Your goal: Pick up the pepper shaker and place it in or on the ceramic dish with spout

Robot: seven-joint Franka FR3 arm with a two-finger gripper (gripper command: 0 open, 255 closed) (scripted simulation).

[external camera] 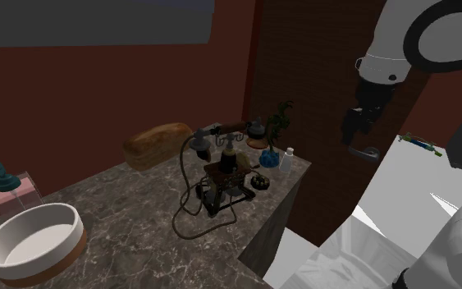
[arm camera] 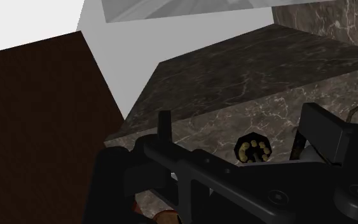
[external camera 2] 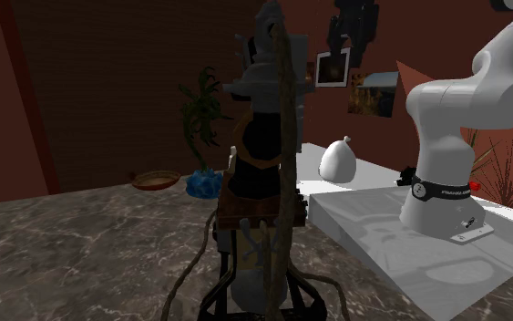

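The fingers (arm camera: 327,133) stand apart with nothing between them, high in the air beyond the worktop's (external camera: 139,213) edge. In the shoulder view the pepper shaker (external camera: 286,158), small, white and upright, stands at about 8 o'clock from them, near the worktop's corner. A blue pot (external camera: 267,156) carrying a plant is just beside the shaker at its 9 o'clock, and an old telephone (external camera: 225,172) with a trailing cord sits farther off the same way. I judge the step in hand to be the approach. It is best made from straight above, with the fingers turned so neither comes down on the blue pot. They should close around the shaker's broad belly, since its narrowing top would likely slip. In the second exterior view a shallow brown dish (external camera 2: 154,180) lies at 9 o'clock of the pot. I take it for the target, though I cannot make out a spout, and the carry should rise clear of the plant.
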